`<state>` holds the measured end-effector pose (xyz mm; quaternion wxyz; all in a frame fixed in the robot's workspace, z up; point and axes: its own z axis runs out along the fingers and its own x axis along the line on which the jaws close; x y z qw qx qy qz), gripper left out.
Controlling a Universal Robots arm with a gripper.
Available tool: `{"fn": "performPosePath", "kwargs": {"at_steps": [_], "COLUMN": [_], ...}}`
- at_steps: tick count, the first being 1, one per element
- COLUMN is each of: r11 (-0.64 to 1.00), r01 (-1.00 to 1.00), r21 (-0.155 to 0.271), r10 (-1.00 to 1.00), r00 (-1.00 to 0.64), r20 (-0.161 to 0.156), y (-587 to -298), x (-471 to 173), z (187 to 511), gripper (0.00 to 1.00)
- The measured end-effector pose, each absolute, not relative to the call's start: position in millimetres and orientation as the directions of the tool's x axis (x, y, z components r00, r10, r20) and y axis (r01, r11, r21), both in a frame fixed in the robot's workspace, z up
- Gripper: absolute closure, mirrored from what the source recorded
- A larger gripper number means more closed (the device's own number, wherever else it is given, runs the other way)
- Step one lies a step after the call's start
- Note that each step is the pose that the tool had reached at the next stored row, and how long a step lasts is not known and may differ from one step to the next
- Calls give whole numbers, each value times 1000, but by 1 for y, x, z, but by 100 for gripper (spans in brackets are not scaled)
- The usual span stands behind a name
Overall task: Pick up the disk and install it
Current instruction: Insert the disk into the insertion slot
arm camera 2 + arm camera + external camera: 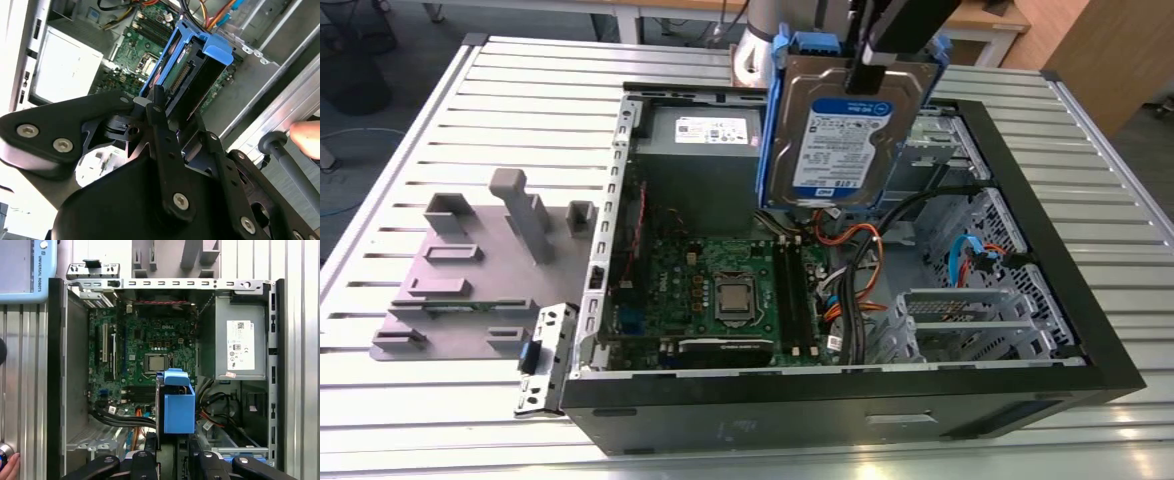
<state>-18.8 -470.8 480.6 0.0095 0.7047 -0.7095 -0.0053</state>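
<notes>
The disk (841,140), a silver hard drive with a blue-and-white label and blue plastic rails, hangs upright over the open computer case (854,390), above the motherboard (720,290). My gripper (870,72) is shut on its upper end, and the label faces the exterior camera. In the second wrist view the disk (185,70) extends away from my gripper (175,107) toward the case interior, held between the black fingers (156,112). In the first wrist view its blue end (178,405) hovers over the cables beside the processor, with my gripper (171,445) just behind it.
A grey power-supply box (700,130) with a white sticker sits in the case's far corner. A silver drive cage (961,320) and orange and blue cables (854,260) fill the near right. A grey fixture (467,270) and a blue latch (534,355) lie outside the case. A person's hand (307,140) rests nearby.
</notes>
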Motion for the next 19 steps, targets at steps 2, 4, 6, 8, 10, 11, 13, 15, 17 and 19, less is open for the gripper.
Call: {"fn": "performPosePath", "kwargs": {"at_steps": [2, 4, 6, 8, 10, 11, 13, 15, 17, 19], "r11": [7, 7, 7, 7, 7, 7, 7, 7, 7, 7], "r01": [-1000, -1000, -1000, -1000, -1000, -1000, -1000, -1000, -1000, -1000], "r21": [21, 21, 21, 21, 21, 21, 21, 21, 21, 21], "r10": [-1000, -1000, -1000, -1000, -1000, -1000, -1000, -1000, -1000, -1000], "r00": [-7, -7, -7, -7, -7, -7, -7, -7, -7, -7], "r20": [7, 7, 7, 8, 8, 8, 8, 9, 9, 9], "y": [-477, -484, -490, -506, -513, -516, -523, -530, -536, -543], "x": [-19, -19, -19, -19, -19, -19, -19, -19, -19, -19], "z": [481, 481, 480, 480, 480, 480, 480, 480, 480, 480], "gripper": [65, 65, 65, 65, 65, 65, 65, 65, 65, 65]}}
